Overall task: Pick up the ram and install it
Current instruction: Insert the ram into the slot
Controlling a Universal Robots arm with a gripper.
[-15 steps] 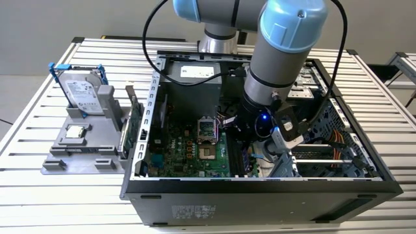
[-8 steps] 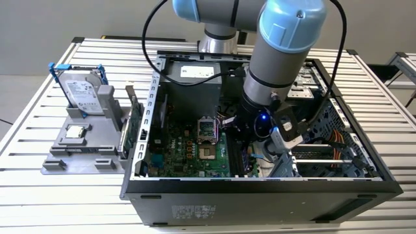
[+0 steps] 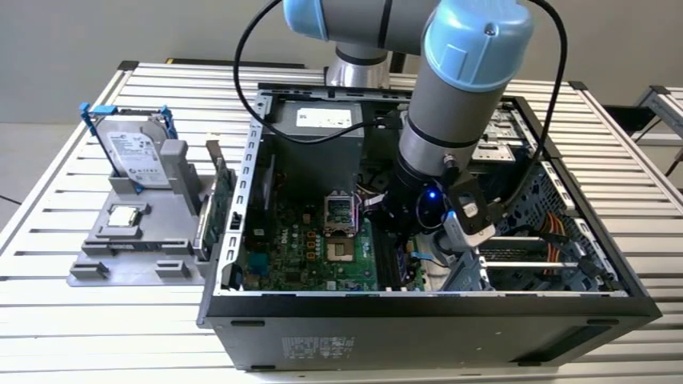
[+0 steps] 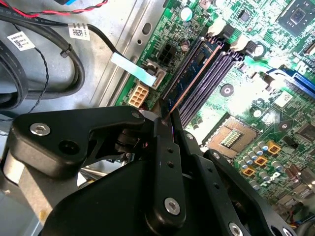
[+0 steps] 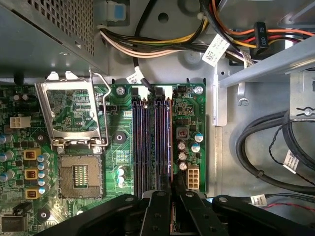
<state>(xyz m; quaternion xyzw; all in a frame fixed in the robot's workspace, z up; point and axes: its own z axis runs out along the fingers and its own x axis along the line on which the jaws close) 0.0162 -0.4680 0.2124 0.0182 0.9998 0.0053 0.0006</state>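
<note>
While the hard drive [image 3: 137, 156] stands on the grey holder [image 3: 133, 248] at the exterior view's left, the gripper [image 4: 165, 118] reaches into the open computer case [image 3: 427, 320], closed on the ram [image 4: 189, 83], which stands in a motherboard slot beside the empty processor socket [image 4: 231, 137].

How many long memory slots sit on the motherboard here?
4 parallel dark slots, between silver processor socket and white connector; black end effector hides their ends.

Claw [image 5: 172, 196] over ram [image 5: 171, 142] in slot [image 5: 170, 118]
</note>
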